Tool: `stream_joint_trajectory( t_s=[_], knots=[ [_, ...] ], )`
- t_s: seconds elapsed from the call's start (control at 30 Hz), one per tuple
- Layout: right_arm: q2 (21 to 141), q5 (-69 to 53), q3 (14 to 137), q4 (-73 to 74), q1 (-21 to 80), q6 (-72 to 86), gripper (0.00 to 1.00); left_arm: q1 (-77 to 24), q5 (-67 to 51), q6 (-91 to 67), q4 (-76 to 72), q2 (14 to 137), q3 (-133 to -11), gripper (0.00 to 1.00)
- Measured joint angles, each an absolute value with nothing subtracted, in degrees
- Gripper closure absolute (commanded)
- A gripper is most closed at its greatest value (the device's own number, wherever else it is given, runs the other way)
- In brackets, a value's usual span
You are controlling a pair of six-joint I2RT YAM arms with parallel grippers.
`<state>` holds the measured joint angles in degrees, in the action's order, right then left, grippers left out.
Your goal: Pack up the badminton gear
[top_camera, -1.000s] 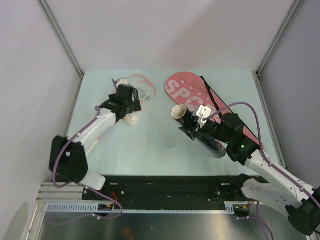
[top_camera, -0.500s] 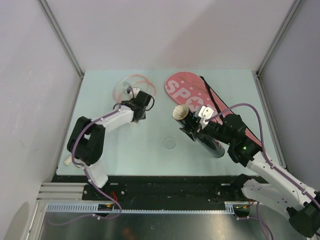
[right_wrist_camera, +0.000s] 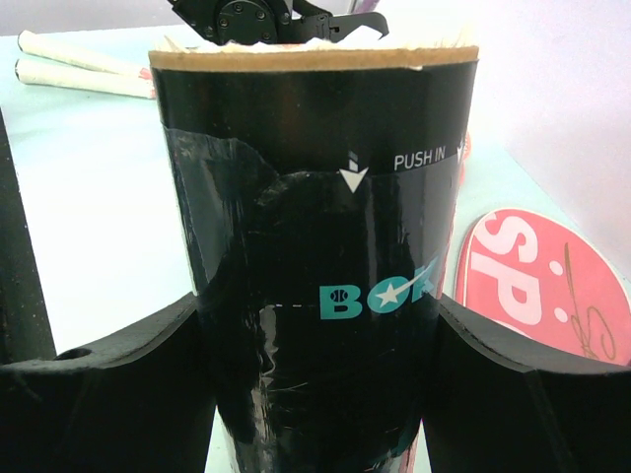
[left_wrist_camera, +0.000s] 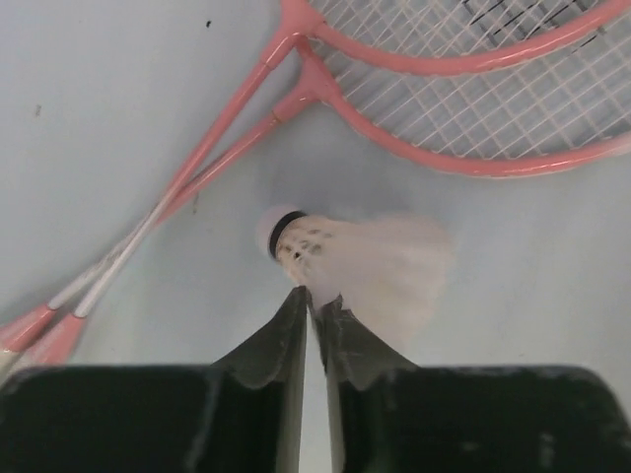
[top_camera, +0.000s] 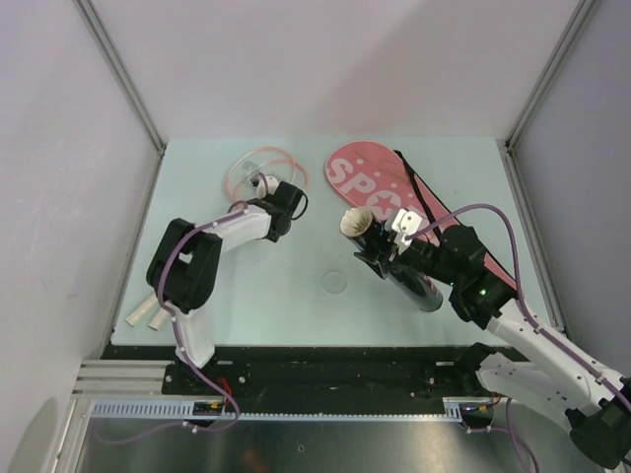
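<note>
Top view: the left gripper [top_camera: 273, 192] is seen just left of centre, just at the near edge of two pink-framed rackets with white grips [top_camera: 248, 168] lying flat on the pale green table [top_camera: 296, 315]. A small white feather shuttlecock [top_camera: 262, 181] is seen at its tip. The right gripper [top_camera: 394, 246] is clamped round a long black cylindrical tube [top_camera: 419, 281], tilted, with its brown-rimmed open end turned to far left. A long pink racket cover lettered "SPO" [top_camera: 375, 182] is laid under and beyond the tube. A pale round disc [top_camera: 335, 282] is seen near centre.

Left wrist: the fingers [left_wrist_camera: 286, 335] are pressed almost together, the side of the blurred shuttlecock's [left_wrist_camera: 365, 261] feather skirt at the tips. The racket frames [left_wrist_camera: 463, 166] are seen beyond, shafts running to near left.

Right wrist: the tube [right_wrist_camera: 315, 197], marked "PUSH IN", is gripped on both sides by the fingers [right_wrist_camera: 108, 365]. The pink cover [right_wrist_camera: 537, 286] is seen at right.
</note>
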<state>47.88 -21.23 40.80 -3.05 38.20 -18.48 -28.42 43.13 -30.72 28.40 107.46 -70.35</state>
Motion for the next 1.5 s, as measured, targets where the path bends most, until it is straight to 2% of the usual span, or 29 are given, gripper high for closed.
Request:
stream_joint_trajectory(
  t_s=[0.03,0.17,0.27,0.4,0.53,0.67,0.8,0.97,1.5],
  knots=[
    [47.77,-21.23,40.80,-3.05,38.24,-18.44,1.00,-28.14,43.33,-30.44,28.45,107.35,-70.32,1.00],
    [46.98,-21.23,40.62,-3.01,38.46,-18.02,1.00,-26.70,41.85,-29.47,28.80,104.73,-70.02,1.00],
    [46.83,-21.23,40.60,-3.01,38.52,-18.02,1.00,-25.52,34.70,-28.21,29.36,97.47,-68.73,1.00],
    [47.03,-21.39,40.60,-2.85,38.52,-18.13,1.00,-23.42,14.83,-25.65,29.74,82.56,-68.66,1.00],
    [48.36,-22.57,40.60,-3.29,38.52,-19.16,1.00,-20.23,-10.66,-23.11,29.12,69.43,-73.52,1.00],
    [50.06,-25.87,40.60,-4.23,38.76,-21.15,1.00,-19.99,-31.14,-21.96,26.63,64.86,-77.87,1.00],
    [50.70,-28.71,40.60,-4.56,39.55,-23.03,1.00,-23.20,-43.44,-21.45,26.89,64.49,-77.80,1.00],
    [50.72,-29.54,40.60,-4.08,40.27,-24.32,1.00,-27.90,-47.79,-20.84,28.18,66.37,-77.01,1.00],
    [50.22,-29.12,40.60,-1.67,41.85,-27.05,1.00,-29.02,-49.12,-17.89,34.06,64.42,-77.01,0.99]
  ],
)
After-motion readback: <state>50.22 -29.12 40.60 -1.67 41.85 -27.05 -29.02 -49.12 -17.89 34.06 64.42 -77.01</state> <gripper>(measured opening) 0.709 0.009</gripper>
